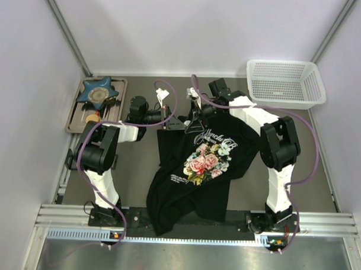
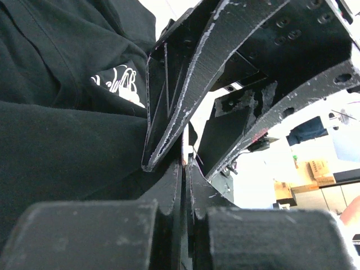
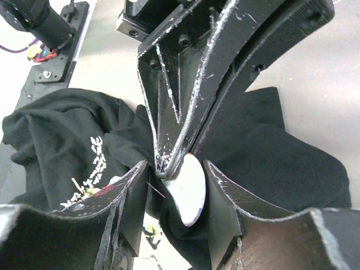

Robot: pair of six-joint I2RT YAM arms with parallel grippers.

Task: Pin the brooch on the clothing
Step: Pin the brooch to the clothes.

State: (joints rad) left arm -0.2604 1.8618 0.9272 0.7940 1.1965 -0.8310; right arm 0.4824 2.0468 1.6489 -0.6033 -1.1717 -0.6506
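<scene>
Brooch (image 3: 188, 191) by black T-shirt (image 1: 178, 197) on dark tabletop (image 1: 135, 169) between white walls (image 1: 190, 28)

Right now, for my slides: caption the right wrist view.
Pale round brooch between the right arm's parted jaws, left jaws' tip at its edge, black T-shirt beneath.

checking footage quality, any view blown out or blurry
top external: even light, sharp, though the black shirt swallows its folds; left wrist: right background blown out white, left gripper's fingers soft; right wrist: brooch readable, right gripper's fingers slightly blurred
</scene>
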